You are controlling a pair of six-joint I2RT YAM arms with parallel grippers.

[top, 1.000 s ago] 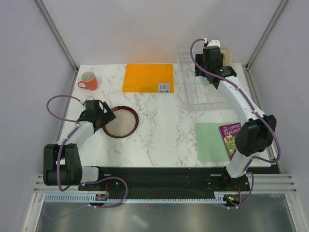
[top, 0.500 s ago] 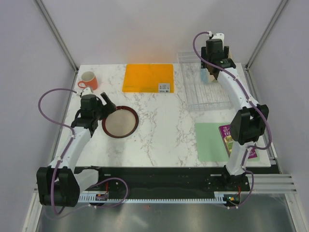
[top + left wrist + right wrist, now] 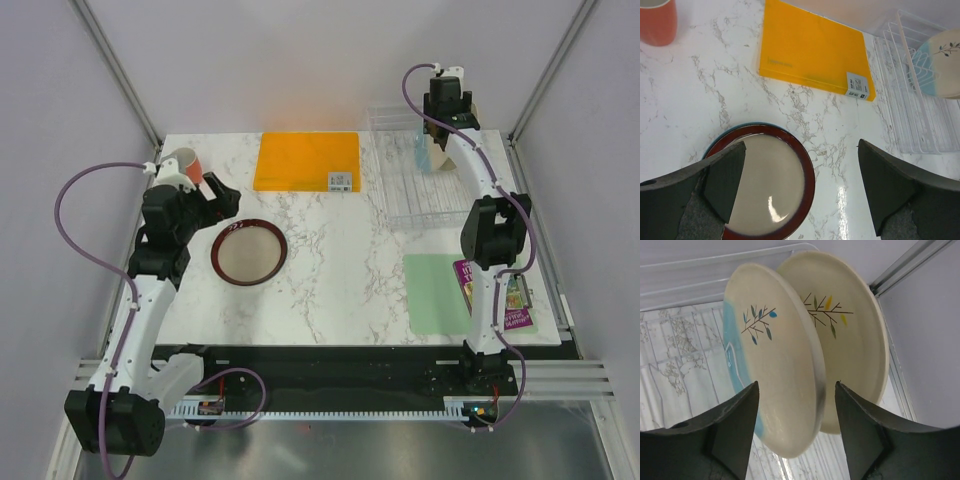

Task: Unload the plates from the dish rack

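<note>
At the far right corner of the table (image 3: 340,265), two plates are stood on edge in the dish rack (image 3: 425,200), facing the same way, so that their rims can be reached. The right claw (image 3: 796,385) is set astride the rim of the blue-and-cream plate (image 3: 775,350), jaws apart, with no grip yet made. Little room is left for one finger by the cream plate (image 3: 855,335) just behind, and the rack's wires would have to be cleared on a lift. The left claw (image 3: 801,144) is held wide open and empty above the red-rimmed plate (image 3: 765,185), which lies flat on the table, judged unloaded. A mug (image 3: 657,20) and an orange board (image 3: 810,50) are kept beyond the red-rimmed plate.
</note>
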